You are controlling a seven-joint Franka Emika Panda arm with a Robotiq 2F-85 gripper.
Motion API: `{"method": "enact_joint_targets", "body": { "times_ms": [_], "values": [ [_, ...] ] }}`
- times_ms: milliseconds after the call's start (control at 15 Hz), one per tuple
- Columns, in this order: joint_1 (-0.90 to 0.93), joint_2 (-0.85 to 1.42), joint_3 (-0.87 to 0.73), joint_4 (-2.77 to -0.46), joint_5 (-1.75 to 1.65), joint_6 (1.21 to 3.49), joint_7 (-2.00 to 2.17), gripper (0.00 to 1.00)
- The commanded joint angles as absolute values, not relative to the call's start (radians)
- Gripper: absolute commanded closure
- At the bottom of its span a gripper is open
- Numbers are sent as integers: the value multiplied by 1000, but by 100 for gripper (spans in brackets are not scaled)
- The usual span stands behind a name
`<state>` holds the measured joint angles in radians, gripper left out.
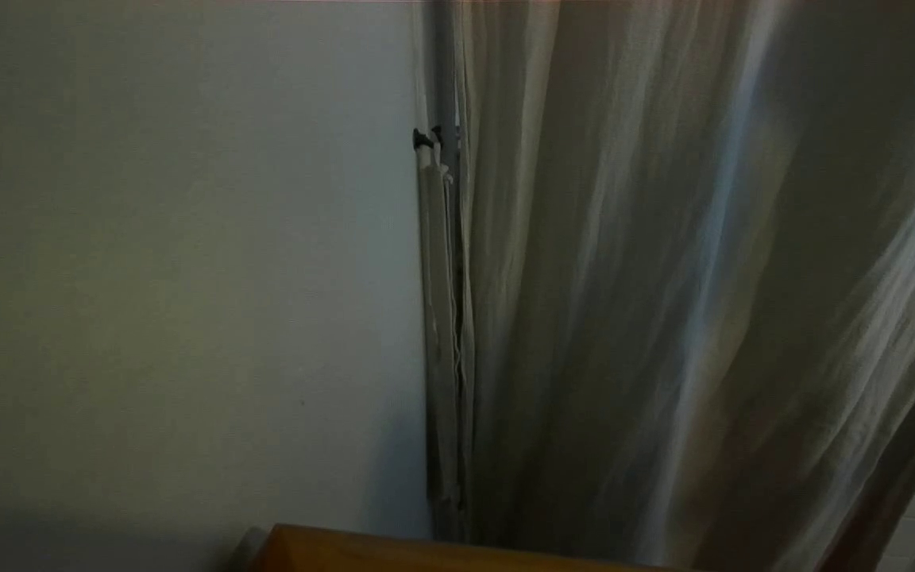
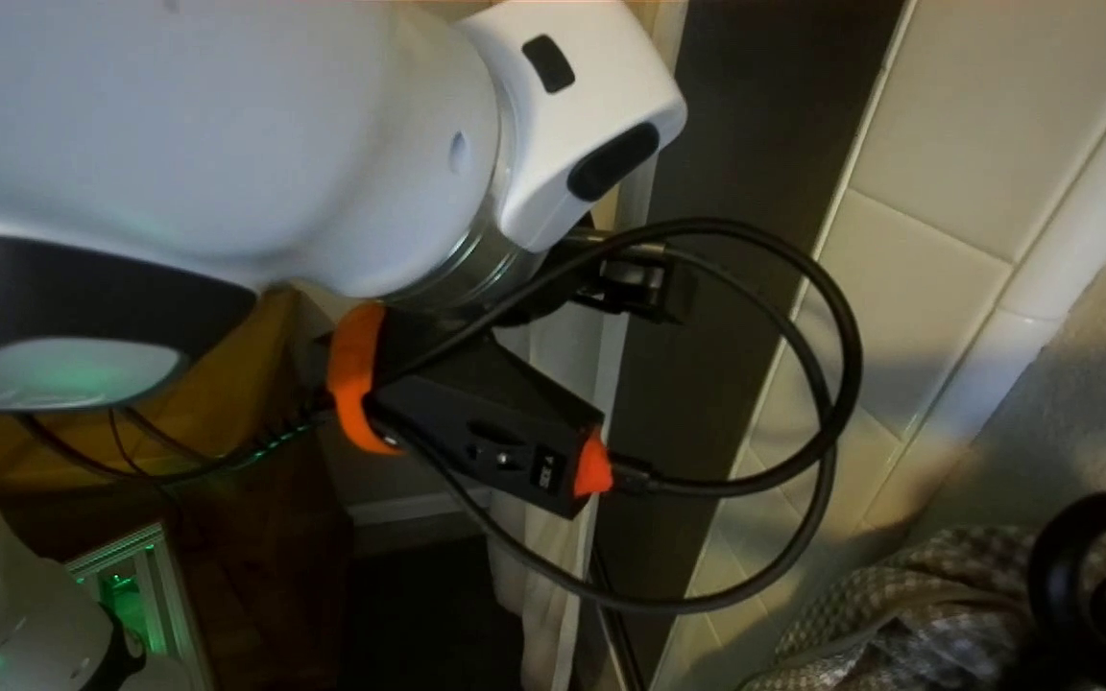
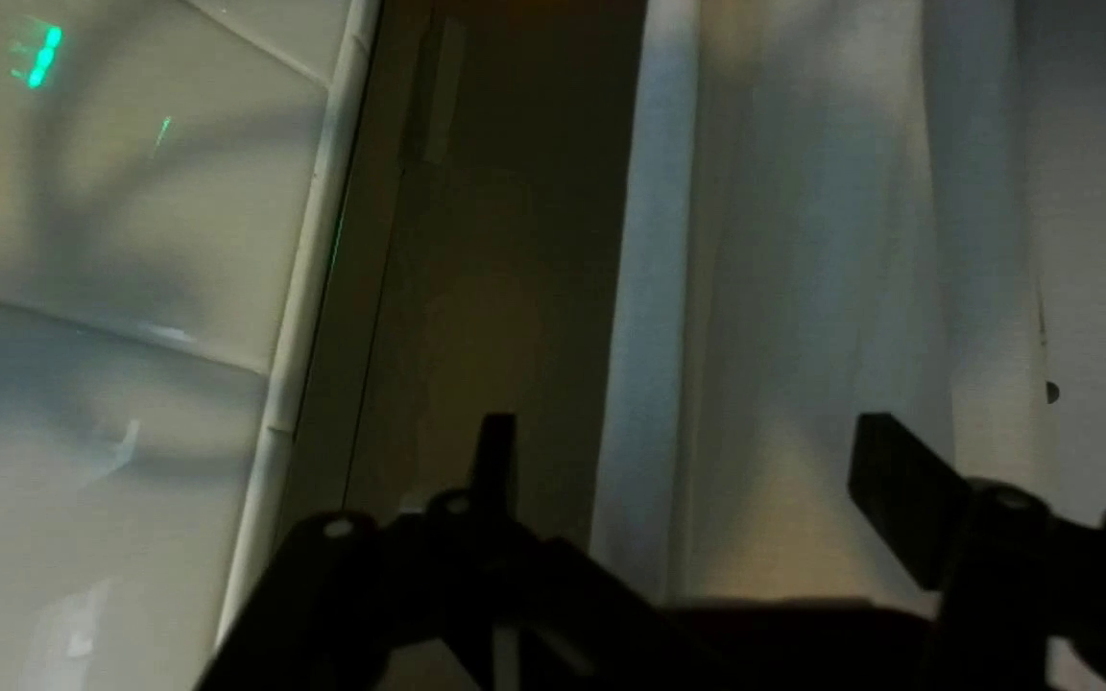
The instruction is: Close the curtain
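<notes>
The curtain (image 1: 624, 278) hangs as a tall pale grey-beige sheet with vertical folds in an exterior view, its lower right edge slanting outward. A narrow strip of its fabric (image 2: 548, 614) shows below the wrist in an exterior view. In the wrist view the curtain (image 3: 803, 240) fills the middle right, with its free edge running top to bottom. My gripper (image 3: 689, 451) is open. Its left finger is in front of the dark panel beside that edge, and its right finger is in front of the fabric. I cannot tell whether either finger touches the cloth. In an exterior view the fingertips are unclear.
A white tiled wall (image 3: 131, 403) stands left of a dark panel (image 3: 495, 269) in the wrist view. A wooden surface (image 1: 394, 550) is below the curtain. A cable loop (image 2: 852, 374) hangs from the wrist. A checkered cloth (image 2: 899, 605) and black scrolled metal (image 2: 1057, 566) are at lower right.
</notes>
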<state>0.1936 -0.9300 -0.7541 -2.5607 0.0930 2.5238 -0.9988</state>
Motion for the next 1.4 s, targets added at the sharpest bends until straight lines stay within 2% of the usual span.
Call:
{"method": "enact_joint_targets", "body": {
  "times_ms": [0,533,667,1000,1333],
  "values": [
    [243,-944,-784,-2574,153,2602,-1028,41],
    [248,-946,-783,-2609,145,2683,-1013,97],
    [244,-947,-782,-2609,143,2681,-1013,100],
    [213,-934,-763,-2605,124,2648,-1001,99],
    [4,-879,-641,-2593,40,2570,-912,99]
  ]
}}
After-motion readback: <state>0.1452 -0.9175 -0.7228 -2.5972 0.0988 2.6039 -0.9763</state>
